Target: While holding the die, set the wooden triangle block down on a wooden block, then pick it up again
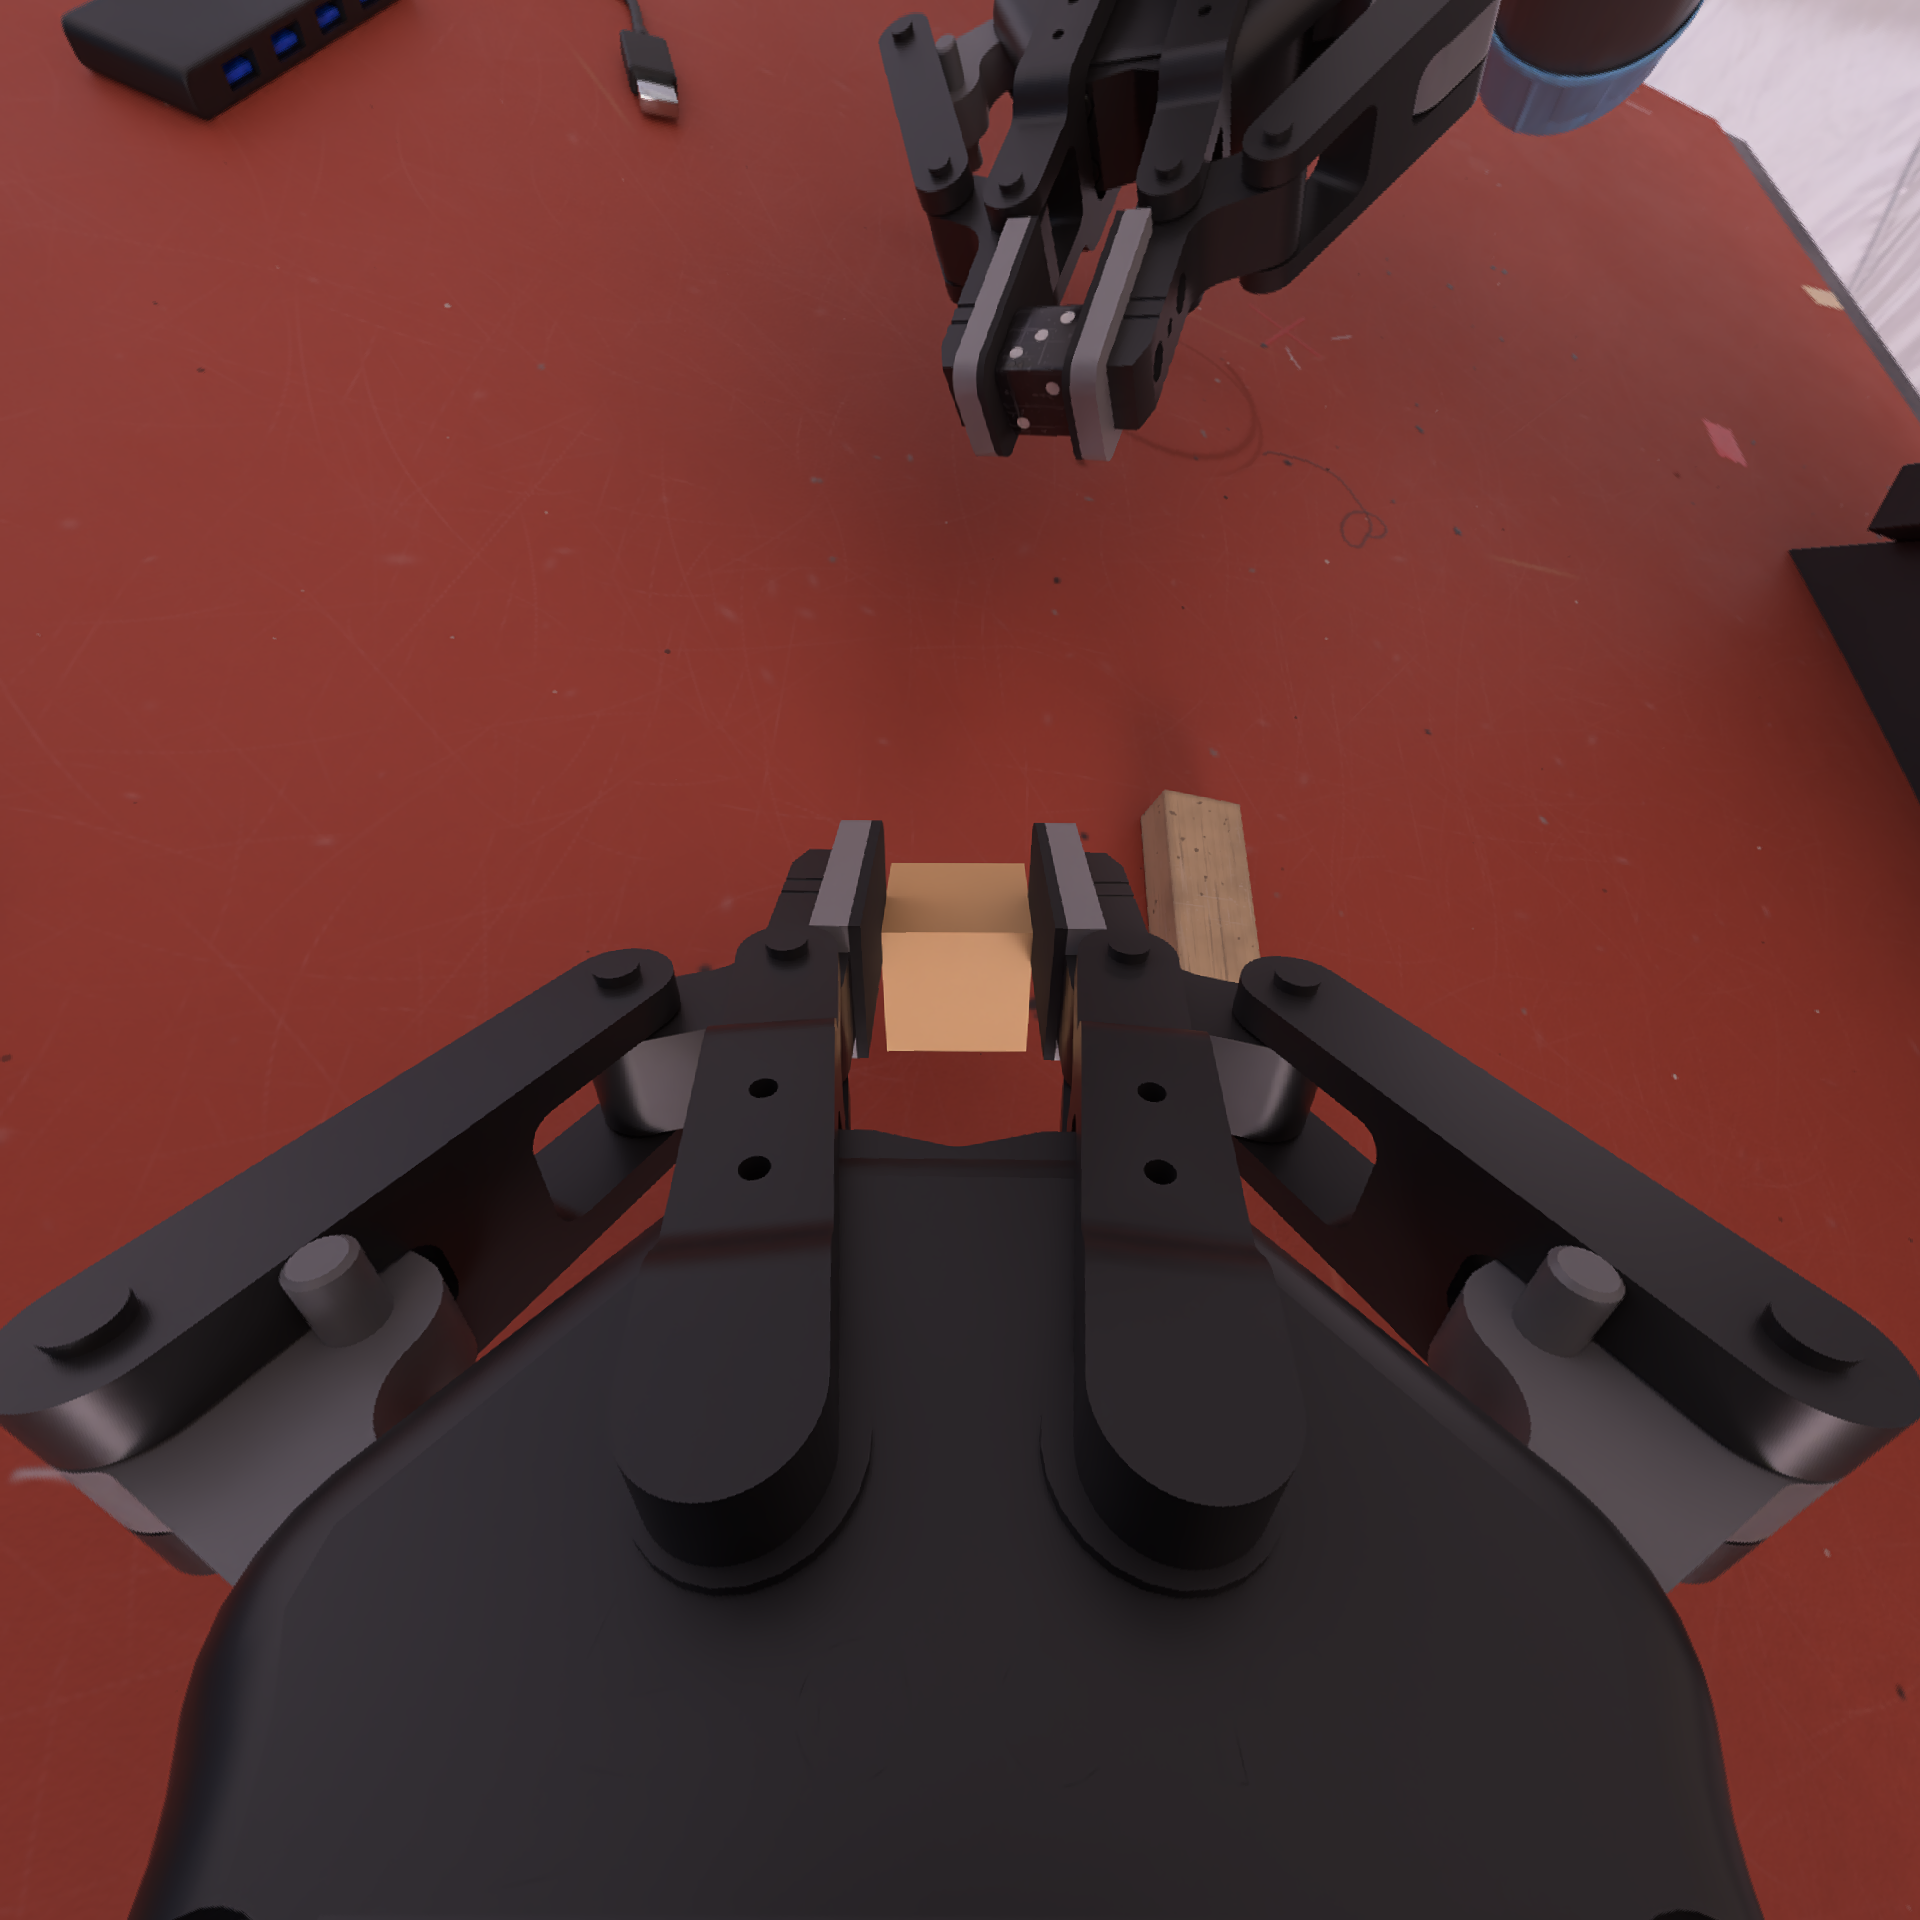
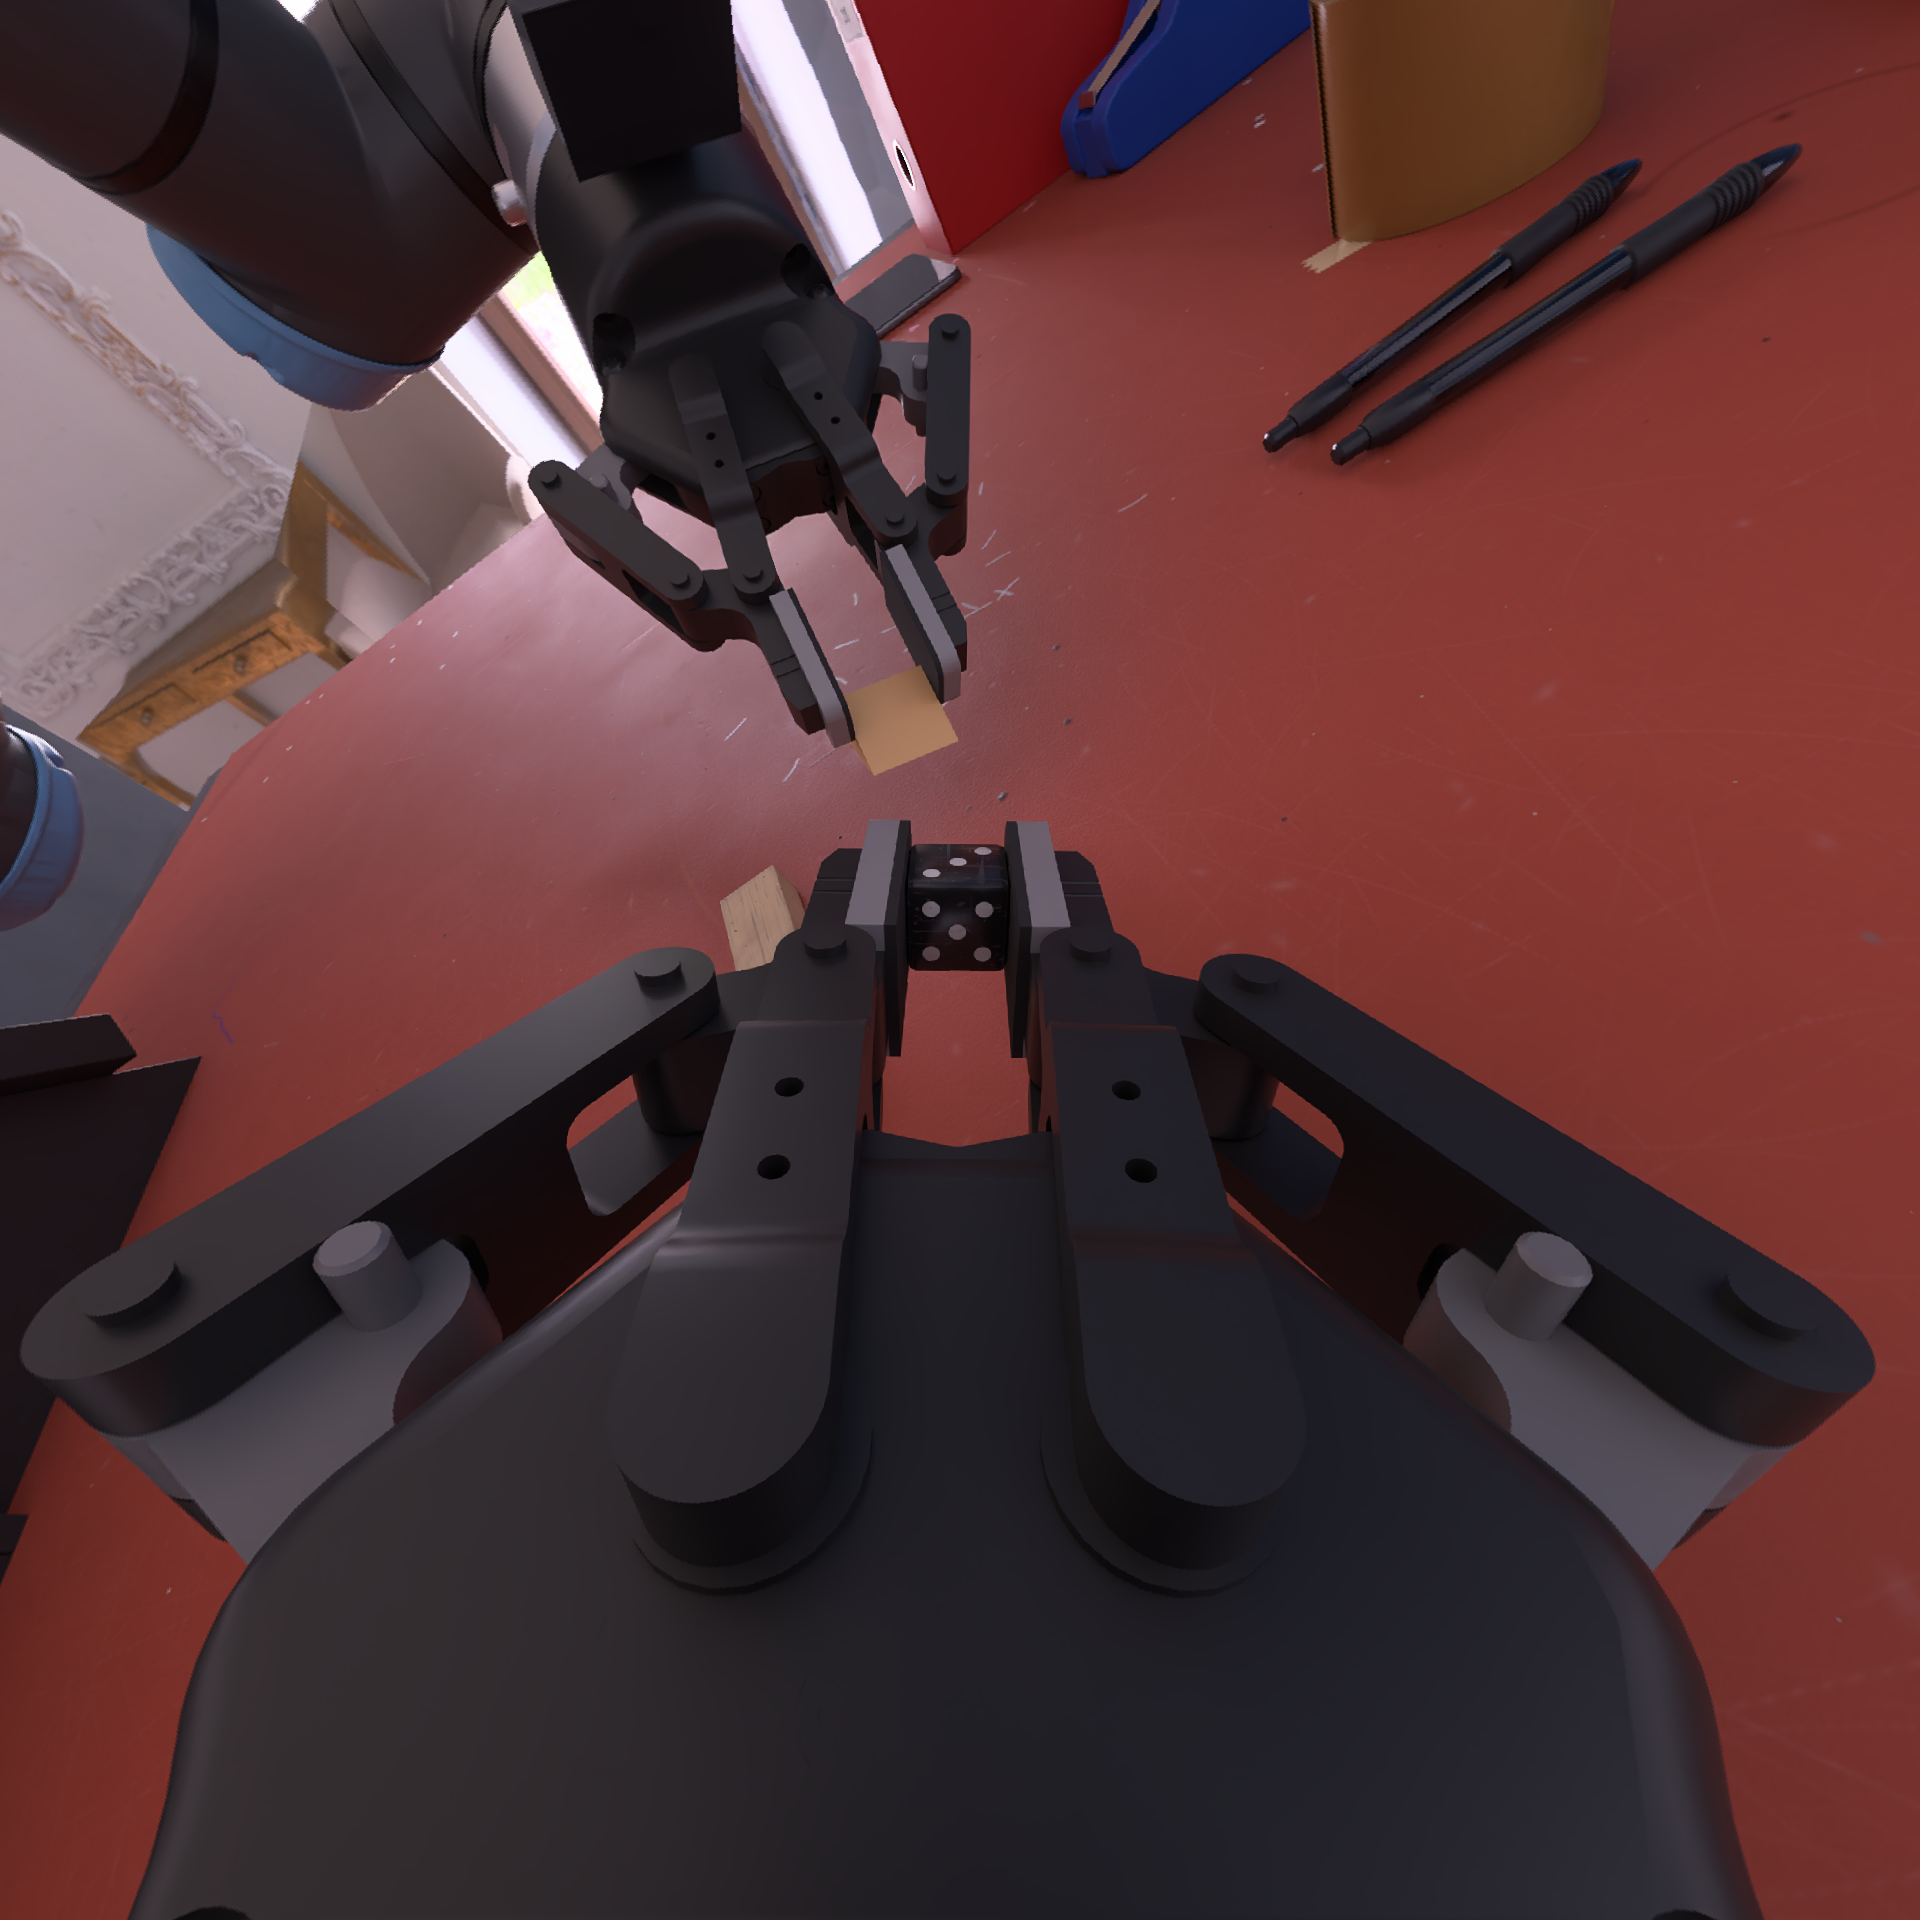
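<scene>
My left gripper (image 1: 956, 894) is shut on the orange-tan wooden triangle block (image 1: 954, 966) and holds it above the red table. The pale wooden block (image 1: 1200, 894) lies on the table just right of my left fingers. In the right wrist view my right gripper (image 2: 958, 883) is shut on the black die with white dots (image 2: 958, 914). The left gripper (image 2: 883, 686) shows there too, with the triangle block (image 2: 902, 722) in the air. The pale block (image 2: 761, 916) peeks out left of my right fingers. The right gripper with the die (image 1: 1039, 369) shows at the top of the left wrist view.
A black USB hub (image 1: 208, 52) and its plug (image 1: 652, 83) lie far left. Two black pens (image 2: 1507, 301), a tan holder (image 2: 1455, 114), a red binder (image 2: 977, 104) and a blue object (image 2: 1174, 83) stand at the back. A dark object (image 1: 1870, 644) sits at the right edge.
</scene>
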Robot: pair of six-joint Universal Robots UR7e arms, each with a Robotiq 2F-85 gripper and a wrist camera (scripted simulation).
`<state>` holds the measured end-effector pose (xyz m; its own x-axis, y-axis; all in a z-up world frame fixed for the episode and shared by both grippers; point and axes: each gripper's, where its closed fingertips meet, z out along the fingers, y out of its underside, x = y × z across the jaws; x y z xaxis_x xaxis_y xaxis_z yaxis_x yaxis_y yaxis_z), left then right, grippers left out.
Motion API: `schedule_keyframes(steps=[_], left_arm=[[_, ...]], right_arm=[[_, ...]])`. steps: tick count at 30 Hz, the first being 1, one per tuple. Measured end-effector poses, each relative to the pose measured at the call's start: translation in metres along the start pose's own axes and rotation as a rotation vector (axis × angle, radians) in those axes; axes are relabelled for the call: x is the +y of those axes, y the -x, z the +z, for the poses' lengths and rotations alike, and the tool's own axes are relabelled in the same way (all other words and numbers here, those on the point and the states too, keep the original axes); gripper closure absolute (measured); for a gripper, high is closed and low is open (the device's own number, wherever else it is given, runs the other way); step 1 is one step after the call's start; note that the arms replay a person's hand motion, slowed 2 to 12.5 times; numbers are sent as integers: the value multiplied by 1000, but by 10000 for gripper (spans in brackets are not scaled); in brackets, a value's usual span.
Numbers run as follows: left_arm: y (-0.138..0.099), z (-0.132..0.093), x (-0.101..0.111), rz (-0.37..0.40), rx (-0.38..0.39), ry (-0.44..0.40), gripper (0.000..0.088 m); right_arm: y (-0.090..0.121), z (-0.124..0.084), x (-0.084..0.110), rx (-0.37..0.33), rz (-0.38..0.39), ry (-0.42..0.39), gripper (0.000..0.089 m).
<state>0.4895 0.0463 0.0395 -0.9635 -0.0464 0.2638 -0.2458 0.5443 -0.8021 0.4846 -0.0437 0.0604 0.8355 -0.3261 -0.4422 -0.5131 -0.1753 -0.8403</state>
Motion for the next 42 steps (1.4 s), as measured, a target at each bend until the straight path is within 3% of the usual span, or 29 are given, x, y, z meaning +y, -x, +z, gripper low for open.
schedule_keyframes(steps=[9,20,42], left_arm=[[-2,1,-1,10,-3,-7,632],[-5,7,4,55,-23,45,631],[-7,8,2,65,-14,39,631]], right_arm=[[3,4,0,-4,-1,3,734],[4,6,3,12,-24,21,734],[3,12,10,37,-46,77,734]])
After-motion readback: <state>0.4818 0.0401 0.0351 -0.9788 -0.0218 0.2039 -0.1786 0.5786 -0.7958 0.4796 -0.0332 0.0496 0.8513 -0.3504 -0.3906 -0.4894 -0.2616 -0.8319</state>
